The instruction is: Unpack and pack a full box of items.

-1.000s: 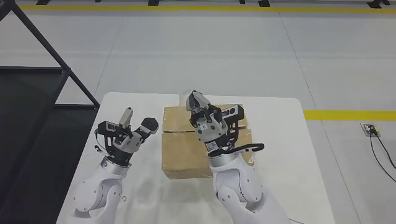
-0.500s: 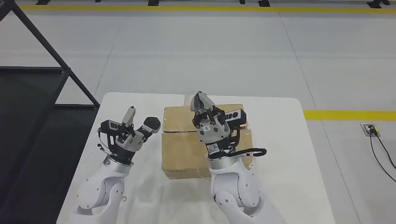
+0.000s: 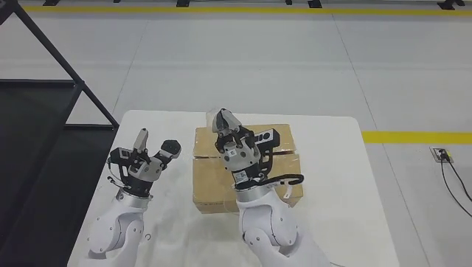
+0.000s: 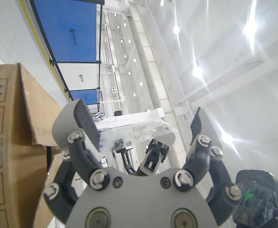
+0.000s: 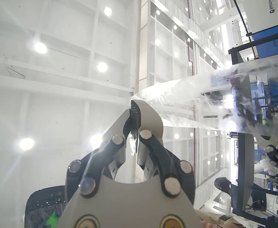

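A brown cardboard box [image 3: 210,182] stands in the middle of the white table [image 3: 332,186]. My right gripper [image 3: 225,125] is raised over the box's far side, pointing upward and shut on a clear plastic bag [image 5: 200,98]. The bag [image 3: 218,116] sticks out from the fingertips [image 5: 136,110]. My left gripper [image 3: 155,147] is left of the box, open and holding nothing, also pointing upward. In the left wrist view its fingers [image 4: 84,117] frame the bag [image 4: 153,124], and a box flap [image 4: 34,100] shows beside them.
A black metal frame [image 3: 51,60] stands off the table's left side. Bare table surface lies right of the box and near the front edge. The floor beyond the table carries a yellow line [image 3: 413,136].
My right gripper has shifted slightly left with the bag. My left gripper has drawn away from the box, toward the table's left side.
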Controlling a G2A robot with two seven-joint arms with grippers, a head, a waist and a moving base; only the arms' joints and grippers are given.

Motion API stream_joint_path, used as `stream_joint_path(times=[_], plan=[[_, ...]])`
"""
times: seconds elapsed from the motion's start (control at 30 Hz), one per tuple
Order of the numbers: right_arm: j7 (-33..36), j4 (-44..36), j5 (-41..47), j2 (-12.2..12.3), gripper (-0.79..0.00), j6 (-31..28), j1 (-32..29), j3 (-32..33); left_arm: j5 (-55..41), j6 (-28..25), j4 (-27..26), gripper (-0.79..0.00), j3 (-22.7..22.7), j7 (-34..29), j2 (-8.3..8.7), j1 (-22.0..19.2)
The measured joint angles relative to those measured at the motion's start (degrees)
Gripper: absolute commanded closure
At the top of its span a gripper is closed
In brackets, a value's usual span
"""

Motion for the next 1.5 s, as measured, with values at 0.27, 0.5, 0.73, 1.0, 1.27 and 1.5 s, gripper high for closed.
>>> stream_joint_path(times=[0.27, 0.5, 0.73, 1.0, 1.27, 1.5], plan=[[-0.6, 1.2, -0.8, -1.3, 0.000, -1.1, -0.3, -1.4, -0.7, -0.2, -0.3, -0.785, -0.8, -0.3, 0.00, 0.8], [-1.4, 1.9, -2.0, -2.1, 0.000, -2.9, -1.6, -1.5, -0.8, -0.2, -0.8, -0.785, -0.8, -0.9, -0.03, 1.1], [-2.5, 2.4, -4.0, -2.7, 0.000, -4.5, -3.0, -1.1, -1.1, -0.4, -1.6, -0.785, -0.9, -2.0, -0.05, 1.8], [-3.2, 1.5, -5.5, -3.2, 0.000, -5.4, -5.4, 0.2, -0.6, 0.1, -2.2, -0.785, 0.7, -4.1, -0.15, 1.6], [-3.3, 0.2, -6.9, -3.4, 0.000, -5.7, -8.2, 1.9, 1.8, 1.3, -0.5, -0.785, 3.2, -3.8, -0.40, -0.2], [-3.7, -1.6, -8.4, -3.4, 0.000, -5.1, -10.5, 3.8, 3.5, 2.2, 2.4, -0.785, 4.6, -3.4, -0.58, -2.3]])
